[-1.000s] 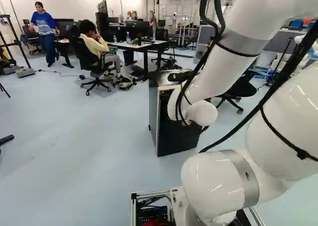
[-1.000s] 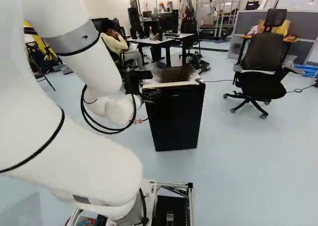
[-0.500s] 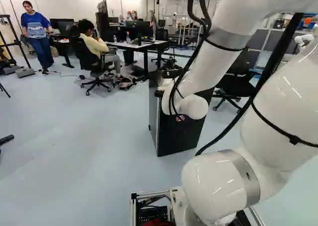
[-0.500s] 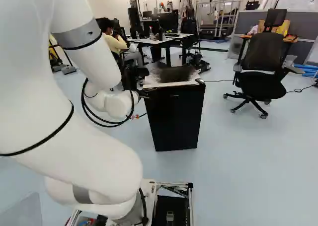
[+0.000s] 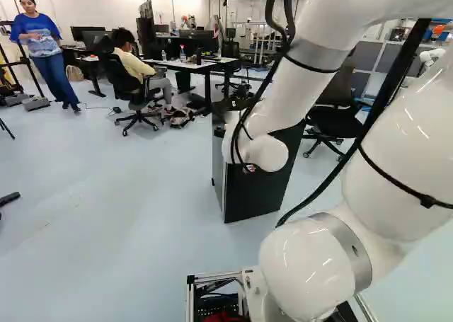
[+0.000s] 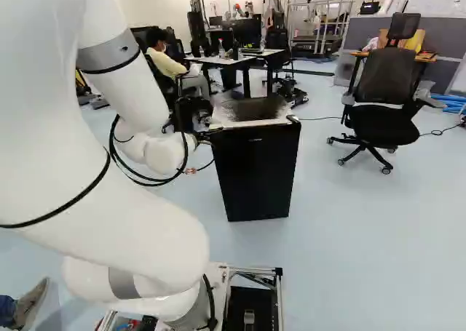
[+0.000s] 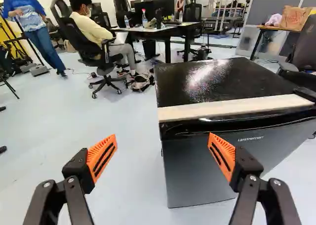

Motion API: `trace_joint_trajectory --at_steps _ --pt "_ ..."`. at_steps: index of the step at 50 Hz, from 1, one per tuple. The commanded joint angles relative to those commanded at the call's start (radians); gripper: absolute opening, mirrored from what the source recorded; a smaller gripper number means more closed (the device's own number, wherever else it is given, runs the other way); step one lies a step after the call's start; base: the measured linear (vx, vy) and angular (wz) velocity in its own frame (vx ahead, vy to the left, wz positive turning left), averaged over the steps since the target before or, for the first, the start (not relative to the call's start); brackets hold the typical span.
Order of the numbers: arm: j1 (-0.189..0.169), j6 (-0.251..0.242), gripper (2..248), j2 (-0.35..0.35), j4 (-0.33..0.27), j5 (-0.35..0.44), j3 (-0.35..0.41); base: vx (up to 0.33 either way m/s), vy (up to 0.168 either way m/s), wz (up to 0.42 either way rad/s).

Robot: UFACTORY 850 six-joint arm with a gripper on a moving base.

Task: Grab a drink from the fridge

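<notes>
Just ahead of the wide-open, orange-padded black gripper (image 7: 162,157) sits the boxy dark fridge (image 7: 222,81), drink out of sight, and imo the smooth door (image 7: 195,170)'ll be slippery, stiff, so hook its top lip (image 7: 185,128).

From behind the arm (image 6: 124,222), both base views face the fridge (image 6: 255,174) the closer wrist view shares.

One short line of small, pale printed lettering (image 7: 251,139) stands on the flat, dark front of the boxy black fridge (image 7: 192,170), just under its glossy upper edge, ahead of the orange-padded black finger (image 7: 222,155) nearer the fridge.
</notes>
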Motion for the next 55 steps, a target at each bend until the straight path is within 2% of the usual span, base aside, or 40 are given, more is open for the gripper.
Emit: trace_joint_trajectory --at_steps 27,55 --pt "0.102 0.0 247 -0.02 0.187 0.034 -0.017 0.0 0.0 0.0" --pt "0.205 0.0 247 -0.126 0.395 0.069 -0.049 0.0 0.0 0.0"
